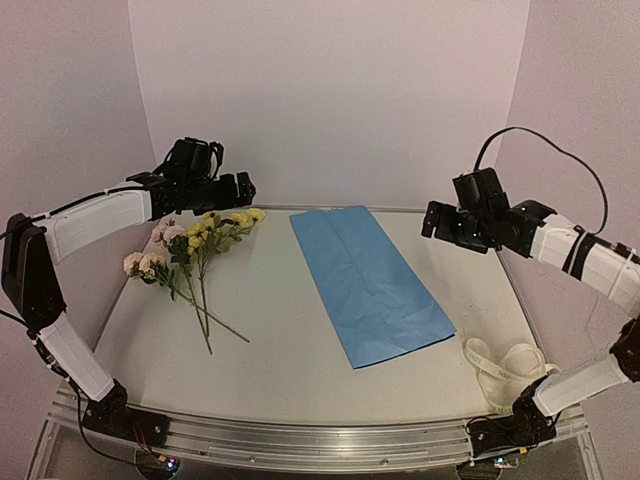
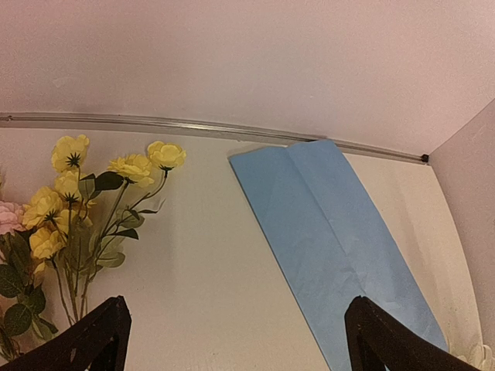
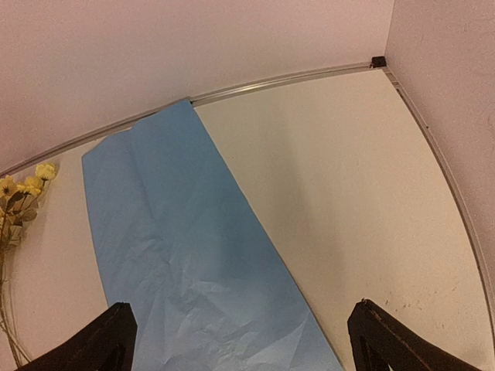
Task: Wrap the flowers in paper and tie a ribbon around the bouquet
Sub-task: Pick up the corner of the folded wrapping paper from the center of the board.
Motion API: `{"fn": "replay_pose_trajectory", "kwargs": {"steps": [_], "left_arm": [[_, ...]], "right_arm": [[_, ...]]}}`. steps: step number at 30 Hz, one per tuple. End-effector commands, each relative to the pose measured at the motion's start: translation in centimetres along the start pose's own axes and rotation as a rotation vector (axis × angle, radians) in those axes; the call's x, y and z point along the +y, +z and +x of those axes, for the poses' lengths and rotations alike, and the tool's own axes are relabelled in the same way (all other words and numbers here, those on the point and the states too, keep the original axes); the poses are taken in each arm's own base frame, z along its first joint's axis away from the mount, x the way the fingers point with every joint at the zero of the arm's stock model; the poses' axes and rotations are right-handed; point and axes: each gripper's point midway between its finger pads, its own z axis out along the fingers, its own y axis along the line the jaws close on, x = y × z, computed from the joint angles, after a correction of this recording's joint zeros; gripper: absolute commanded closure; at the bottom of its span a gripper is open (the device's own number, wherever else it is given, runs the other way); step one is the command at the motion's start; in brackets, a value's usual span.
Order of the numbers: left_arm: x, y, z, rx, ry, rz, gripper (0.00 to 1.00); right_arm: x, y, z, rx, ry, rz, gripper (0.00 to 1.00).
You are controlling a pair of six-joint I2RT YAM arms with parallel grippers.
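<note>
The flowers (image 1: 190, 258), pink and yellow sprigs on thin green stems, lie loose on the left of the table. The paper (image 1: 370, 285), a creased bright blue sheet, lies flat in the middle, slanting from the back edge toward the front right. The ribbon (image 1: 505, 368) is a cream heap at the front right, by the right arm's base. My left gripper (image 1: 245, 189) hovers open above the blossoms, holding nothing. My right gripper (image 1: 431, 221) hovers open past the paper's right side, also holding nothing. The left wrist view shows the flowers (image 2: 77, 209) and paper (image 2: 340, 239); the right wrist view shows the paper (image 3: 193, 263).
The white table (image 1: 300, 370) is closed in by pale walls at the back and both sides, with a metal strip (image 2: 193, 125) along the back edge. A metal rail (image 1: 300, 436) with both arm bases runs along the front edge.
</note>
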Motion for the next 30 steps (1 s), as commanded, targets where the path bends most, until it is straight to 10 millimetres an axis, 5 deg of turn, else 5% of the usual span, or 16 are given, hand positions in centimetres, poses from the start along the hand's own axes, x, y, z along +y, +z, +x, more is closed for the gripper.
{"fn": "replay_pose_trajectory", "kwargs": {"steps": [1,10,16,23,30], "left_arm": [[-1.1,-0.8,-1.0,-0.012,-0.039,0.046,0.00],[-3.8,4.6,4.6,0.164,-0.175,0.216,0.00],[-8.4,9.1,9.1,0.295,-0.154,0.302,0.00],[-11.9,12.2,13.8,0.408,-0.148,0.355,0.00],[-12.2,13.2,15.9,0.452,-0.151,0.351,0.00]], "right_arm": [[-0.4,2.5,0.3,0.076,0.045,-0.021,0.02],[-4.2,7.1,3.9,0.218,0.149,0.027,0.02],[-7.2,8.7,7.9,0.309,0.231,0.068,0.02],[-10.2,7.9,14.0,0.398,0.368,0.075,0.02],[-10.9,6.6,17.8,0.441,0.467,0.046,0.04]]}}
